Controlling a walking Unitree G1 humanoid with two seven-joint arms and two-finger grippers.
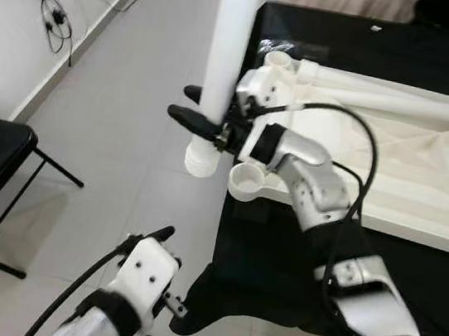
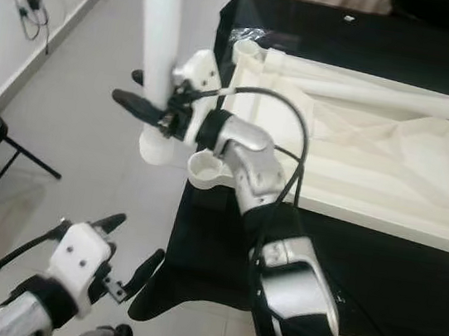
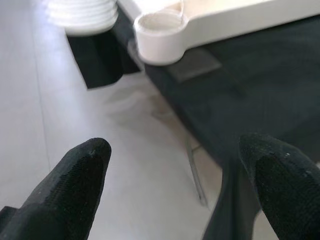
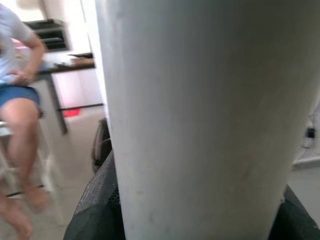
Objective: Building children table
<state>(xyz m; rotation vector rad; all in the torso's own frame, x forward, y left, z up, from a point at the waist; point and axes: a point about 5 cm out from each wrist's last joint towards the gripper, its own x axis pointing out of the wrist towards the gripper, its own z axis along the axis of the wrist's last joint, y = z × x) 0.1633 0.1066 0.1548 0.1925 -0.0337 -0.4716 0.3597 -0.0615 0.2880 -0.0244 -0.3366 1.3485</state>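
From the head views, the right pincer (image 1: 202, 119) grips a white table leg (image 1: 225, 59) upright, its threaded end just beside the corner socket (image 1: 247, 179) of the upturned white tabletop (image 1: 424, 175). If tilted, it may cross-thread. In the left wrist view, the left pincer (image 3: 180, 165) gapes wide below the socket. The right wrist view has the leg clamped between its fingers (image 4: 95, 210); a slip would drop it.

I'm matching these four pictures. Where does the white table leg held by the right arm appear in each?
Left eye: tall white plastic table leg, upper centre.
Right eye: leg, upper left.
Left wrist: its ribbed end, top corner.
Right wrist: leg, close up.
Shared landmark in the first three: round white corner socket beside it.
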